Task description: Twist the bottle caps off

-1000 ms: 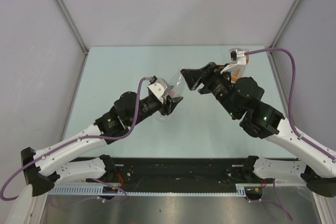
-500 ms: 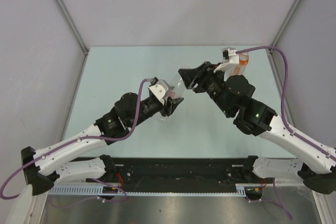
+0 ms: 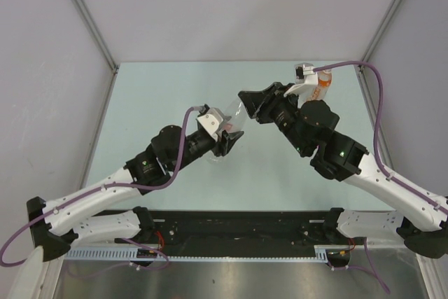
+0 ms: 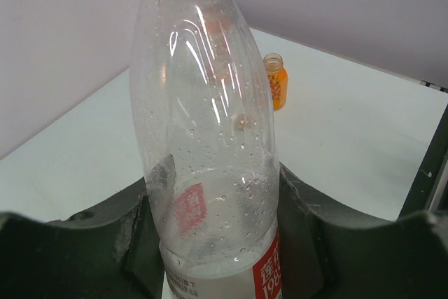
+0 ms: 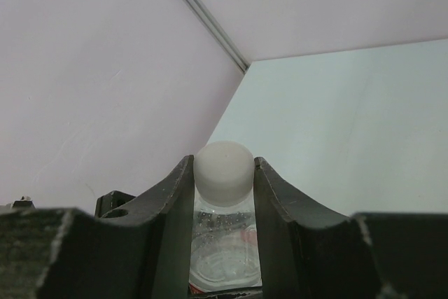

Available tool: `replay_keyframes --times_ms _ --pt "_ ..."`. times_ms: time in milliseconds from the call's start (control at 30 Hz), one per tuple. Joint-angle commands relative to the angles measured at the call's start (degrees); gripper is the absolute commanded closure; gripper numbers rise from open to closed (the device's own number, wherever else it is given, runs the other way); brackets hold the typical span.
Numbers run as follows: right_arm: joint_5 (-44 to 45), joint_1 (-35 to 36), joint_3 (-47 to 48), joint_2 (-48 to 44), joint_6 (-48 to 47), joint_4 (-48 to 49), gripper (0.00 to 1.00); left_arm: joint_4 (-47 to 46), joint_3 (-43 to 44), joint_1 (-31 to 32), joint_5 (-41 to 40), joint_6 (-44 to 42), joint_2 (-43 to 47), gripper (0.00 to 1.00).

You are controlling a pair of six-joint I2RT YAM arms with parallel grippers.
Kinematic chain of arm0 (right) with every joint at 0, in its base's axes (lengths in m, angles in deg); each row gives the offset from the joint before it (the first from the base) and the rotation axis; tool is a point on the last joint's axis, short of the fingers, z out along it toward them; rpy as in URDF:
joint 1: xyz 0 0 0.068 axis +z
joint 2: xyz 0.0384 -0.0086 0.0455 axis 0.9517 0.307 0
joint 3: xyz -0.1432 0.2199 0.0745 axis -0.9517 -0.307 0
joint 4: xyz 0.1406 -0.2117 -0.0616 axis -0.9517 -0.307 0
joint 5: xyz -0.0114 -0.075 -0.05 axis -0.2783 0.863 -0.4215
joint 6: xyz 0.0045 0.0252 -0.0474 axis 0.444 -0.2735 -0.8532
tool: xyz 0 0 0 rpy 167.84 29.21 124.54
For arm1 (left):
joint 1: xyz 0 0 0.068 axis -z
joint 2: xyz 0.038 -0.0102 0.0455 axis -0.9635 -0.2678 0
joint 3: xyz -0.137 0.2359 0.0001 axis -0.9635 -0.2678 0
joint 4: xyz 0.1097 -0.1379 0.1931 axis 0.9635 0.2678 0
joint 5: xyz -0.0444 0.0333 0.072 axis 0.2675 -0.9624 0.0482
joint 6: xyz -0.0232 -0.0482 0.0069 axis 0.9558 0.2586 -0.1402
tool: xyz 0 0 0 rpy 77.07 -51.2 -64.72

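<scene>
A: Jaws first. Right gripper (image 5: 222, 173)?
B: Clamped on the white cap (image 5: 222, 162), one finger on each side of it. The cap sits between the tips, on the neck of the clear bottle (image 4: 203, 138).
A: Left gripper (image 4: 217, 218)?
B: Closed around the lower body of that bottle, at its label. The bottle leans up out of those jaws toward the right ones, held off the table (image 4: 364, 138) between the two arms.
A: Is the cap off yet?
B: It doesn't look so. In the right wrist view it's seated on the neck with no gap showing. I'd call it mid-unscrew, at the grip-and-twist stage.
A: The other bottles?
B: An orange bottle (image 4: 276, 80) stands upright well beyond the left jaws. Its neck looks open, with no cap, but it's too small to be sure. In the top view it's mostly hidden behind the right wrist.
A: The third bottle? Any loose caps?
B: Not visible in any view.
A: Progress?
B: The clear bottle's cap is in hand and not done. The orange one is possibly done. The third I can't judge.
</scene>
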State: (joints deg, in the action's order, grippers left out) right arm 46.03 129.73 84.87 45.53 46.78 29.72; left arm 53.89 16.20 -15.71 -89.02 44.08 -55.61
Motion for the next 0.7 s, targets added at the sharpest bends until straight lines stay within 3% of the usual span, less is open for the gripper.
replay_keyframes --times_ms 0,133,333,533,667 --pt "-1.97 0.14 2.31 -0.14 -2.34 1.99 1.00 -1.28 0.75 0.48 1.90 -0.24 2.46 1.00" --pt "-6.89 0.05 2.31 -1.11 -5.68 1.56 1.00 0.56 2.33 0.48 10.68 1.08 3.69 1.00" --pt "-21.02 -3.46 1.61 -4.44 -9.64 1.64 1.00 1.10 5.84 -3.02 34.13 8.19 4.31 1.00" --pt "-35.34 -6.36 -0.50 -8.57 -13.25 3.75 1.00 -6.37 6.90 -9.00 56.00 20.23 2.91 1.00" --pt "-45.90 -8.47 -1.82 -10.42 -14.39 5.68 1.00 -8.74 9.44 -10.51 65.26 25.76 -0.51 1.00"
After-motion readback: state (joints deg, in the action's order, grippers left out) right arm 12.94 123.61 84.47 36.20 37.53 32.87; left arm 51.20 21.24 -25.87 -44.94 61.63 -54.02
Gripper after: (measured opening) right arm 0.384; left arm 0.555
